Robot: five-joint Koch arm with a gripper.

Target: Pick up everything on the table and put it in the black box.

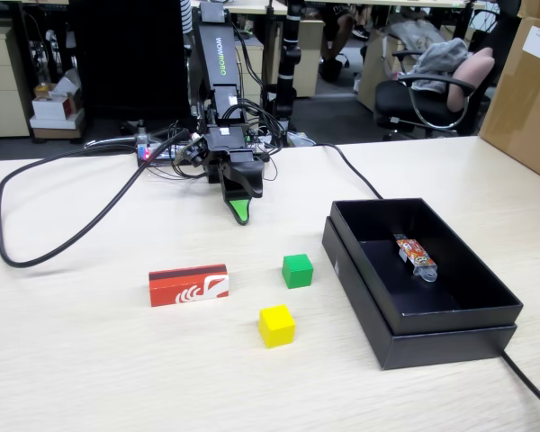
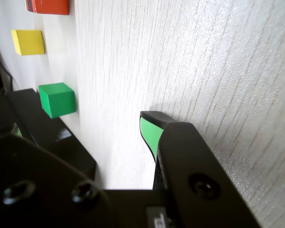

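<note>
On the pale table [image 1: 90, 369] lie a red packet with a white swirl [image 1: 188, 284], a green cube [image 1: 297, 270] and a yellow cube [image 1: 276, 325]. The black box [image 1: 375, 310] sits to their right in the fixed view. My gripper [image 1: 241, 209] points down at the table behind the cubes, touching nothing. The wrist view shows the green cube [image 2: 57, 99], yellow cube [image 2: 28, 42] and red packet [image 2: 50, 5] at its left edge, with the black box [image 2: 52, 137] below them. My gripper [image 2: 80, 124] is open, with bare table between the green-padded fingers [image 2: 149, 135].
A small colourful wrapped item [image 1: 415, 256] lies inside the black box. A thick black cable [image 1: 36, 234] loops across the table's left, another [image 1: 531, 387] runs off past the box. A circuit board and wires [image 1: 162, 148] sit at the arm's base. A brown carton [image 1: 526, 81] stands far right.
</note>
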